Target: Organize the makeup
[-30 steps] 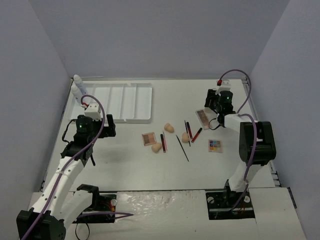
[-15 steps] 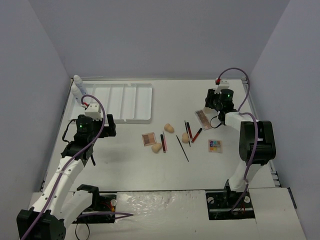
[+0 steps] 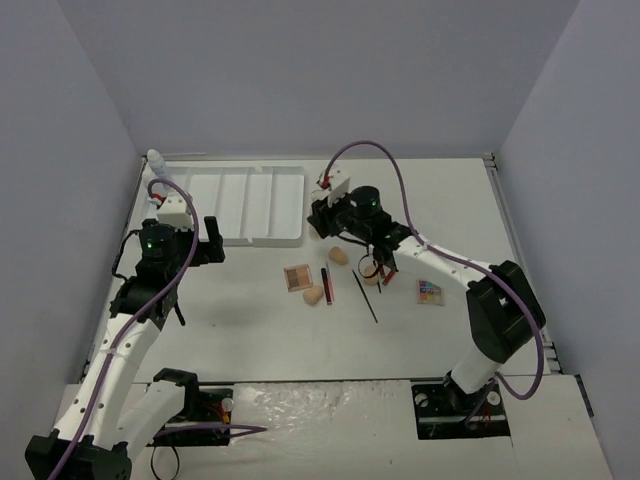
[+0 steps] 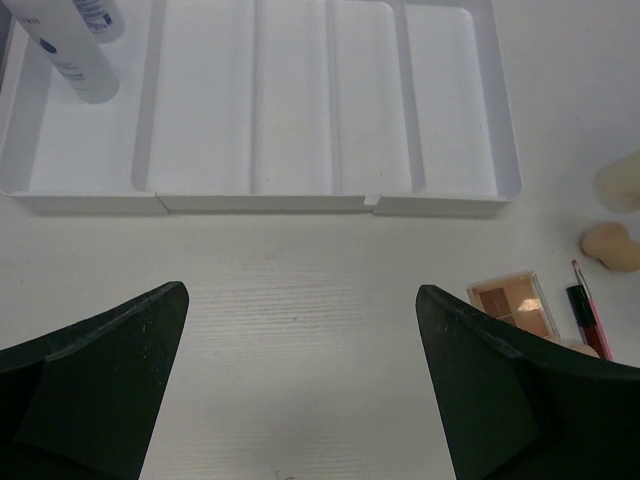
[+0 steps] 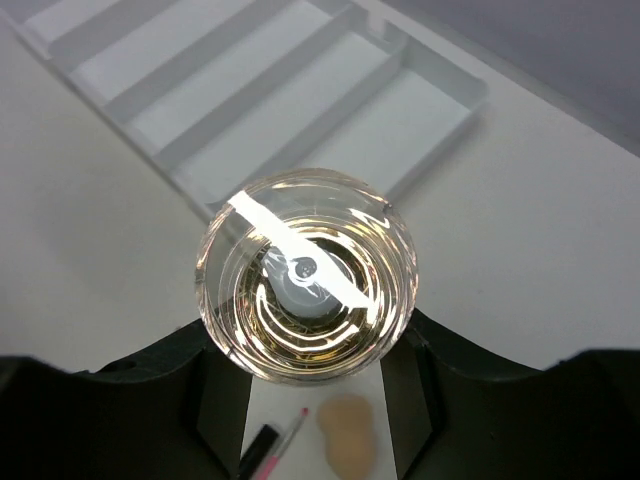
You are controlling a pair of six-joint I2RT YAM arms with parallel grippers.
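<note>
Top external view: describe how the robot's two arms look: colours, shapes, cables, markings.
Both the left arm and the right arm have white tubular links joined by chunky black joint housings. A purple cable loops along each. Each wrist carries a white camera block; a green light glows on the left. The fingers are black, broad wedges.

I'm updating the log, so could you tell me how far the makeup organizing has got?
Done: two white bottles sit in the tray, end compartment. In hand: the right gripper holds the clear tube. Remaining: palettes, sponges and pencils on the table; left gripper open.
</note>
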